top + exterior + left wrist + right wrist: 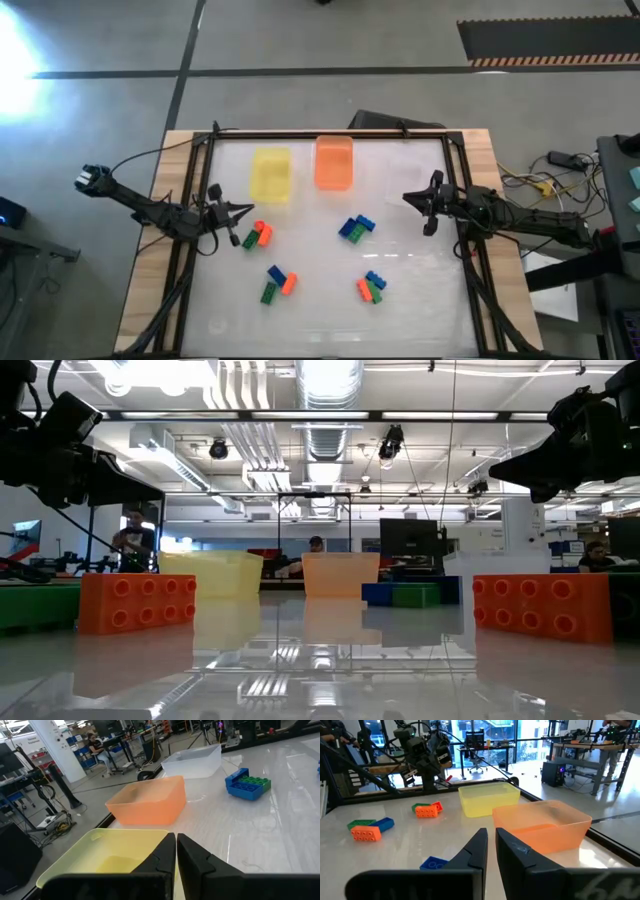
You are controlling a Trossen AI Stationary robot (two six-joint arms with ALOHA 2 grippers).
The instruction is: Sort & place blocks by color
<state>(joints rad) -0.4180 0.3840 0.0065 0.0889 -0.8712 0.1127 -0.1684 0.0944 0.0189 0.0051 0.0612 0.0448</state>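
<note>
White glossy surface (330, 300) in a wooden and black frame, grey concrete floor around it, open workshop behind with people at desks far back.

Trays along the upper part of the high view: yellow tray (271, 174) upper centre-left, orange tray (335, 162) just right of it, clear tray (415, 170) upper right, faint against the surface.

Blocks sit loose in four small clusters, none in a tray. Orange/green cluster (258, 236) centre-left, just beside the left tool tip. Blue/green cluster (355, 227) right of centre. Blue/green/orange cluster (277, 284) lower centre-left. Orange/green/blue cluster (371, 288) lower centre-right. In the low view an orange block (137, 601) fills the left and another orange block (541, 605) the right.

Left tool (244, 212) at the left side of the surface, pointing right, below the yellow tray; fingers (162, 857) pressed almost together, holding nothing. Right tool (408, 196) at the right edge, pointing left, near the clear tray; fingers (477, 849) also nearly together, empty. Both tools hang above the surface, touching no block.
</note>
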